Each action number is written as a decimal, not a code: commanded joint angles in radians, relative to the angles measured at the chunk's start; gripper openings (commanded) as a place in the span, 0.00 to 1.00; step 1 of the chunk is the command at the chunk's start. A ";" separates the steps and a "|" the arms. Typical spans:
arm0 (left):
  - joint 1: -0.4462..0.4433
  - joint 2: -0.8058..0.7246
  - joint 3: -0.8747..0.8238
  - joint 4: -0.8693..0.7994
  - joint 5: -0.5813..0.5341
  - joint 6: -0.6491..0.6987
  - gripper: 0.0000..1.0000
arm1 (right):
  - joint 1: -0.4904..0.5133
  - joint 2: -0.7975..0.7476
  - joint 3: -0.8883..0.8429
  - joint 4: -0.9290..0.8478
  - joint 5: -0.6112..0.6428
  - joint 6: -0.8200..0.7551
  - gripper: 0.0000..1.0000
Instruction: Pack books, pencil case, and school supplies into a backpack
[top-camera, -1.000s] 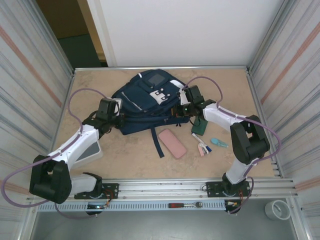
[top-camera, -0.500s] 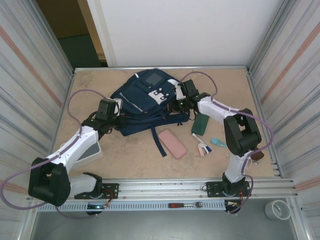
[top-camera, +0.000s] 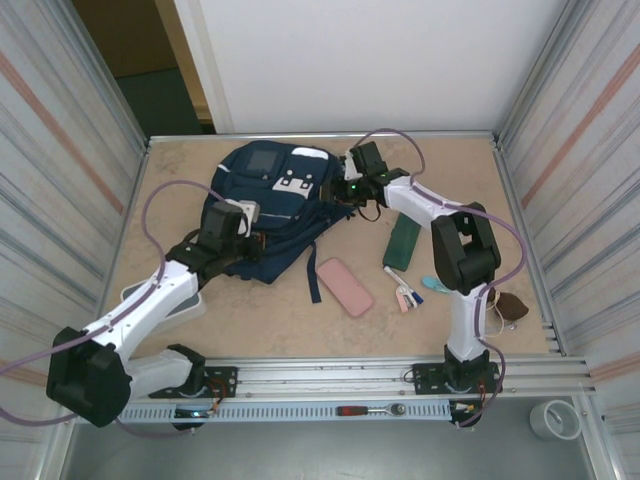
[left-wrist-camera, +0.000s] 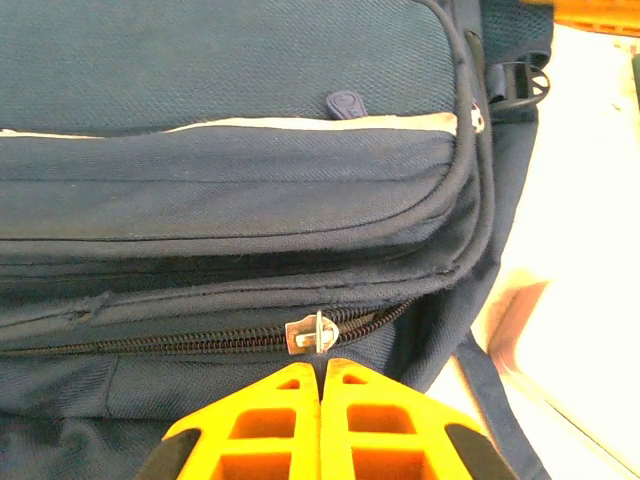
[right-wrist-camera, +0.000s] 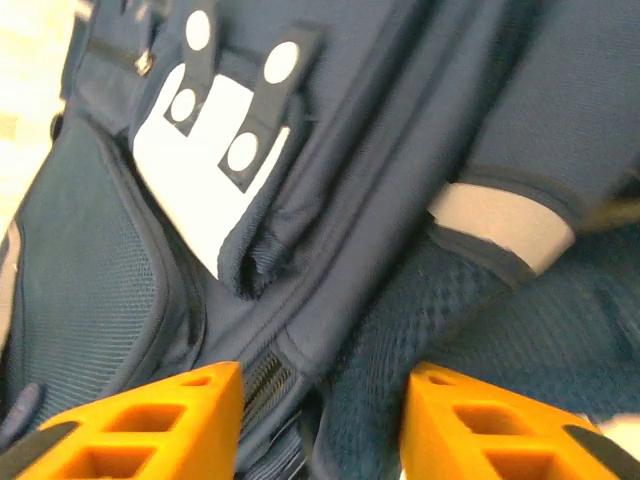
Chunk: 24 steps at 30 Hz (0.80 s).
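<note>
Beige table (top-camera: 455, 175) w/ metal walls on 3 sides. Navy backpack (top-camera: 270, 195) is the biggest item on it. It lies flat at far-left-centre w/ the white patches facing up & dark straps trailing toward the near edge. The bag sits btwn the two arms.

L arm reaches in from the near-left. The left gripper (left-wrist-camera: 320, 372) is at the bag's near side, its orange fingers clenched tight together. They pinch the end of a small metal zip pull (left-wrist-camera: 308, 333) on the lower zipper. That zipper looks closed left of the pull, but its rows part on the right.

R arm stretches across to the bag's far-right corner. The right gripper (right-wrist-camera: 322, 378) is released, jaws well apart. Only bag fabric & mesh show in the gap, nothing clamped.

Pink pencil case (top-camera: 345, 287) lies flat on the table, near side of the bag, just beside one strap. Dark booklet (top-camera: 403, 243) lies right of the bag, apart from it, by the R forearm. White-and-pink pens (top-camera: 402, 292) lie loose btwn the pencil case & the R arm. Small light-blue piece (top-camera: 437, 285) is just right of the pens. All of these are outside the bag.
</note>
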<state>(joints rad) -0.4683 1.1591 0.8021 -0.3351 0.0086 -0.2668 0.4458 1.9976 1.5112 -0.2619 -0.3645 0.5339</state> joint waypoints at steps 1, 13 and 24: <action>-0.018 0.012 0.026 0.081 0.018 -0.014 0.00 | -0.009 -0.138 -0.118 0.043 -0.012 0.068 0.56; -0.041 0.063 0.042 0.095 0.006 -0.005 0.00 | 0.147 -0.125 -0.372 0.340 -0.105 0.285 0.72; 0.012 0.015 -0.028 0.075 -0.060 0.012 0.00 | 0.038 -0.166 -0.403 0.290 -0.079 0.212 0.05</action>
<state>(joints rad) -0.4877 1.2095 0.7902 -0.2852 -0.0116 -0.2657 0.5354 1.8767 1.1286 0.0448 -0.4728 0.7780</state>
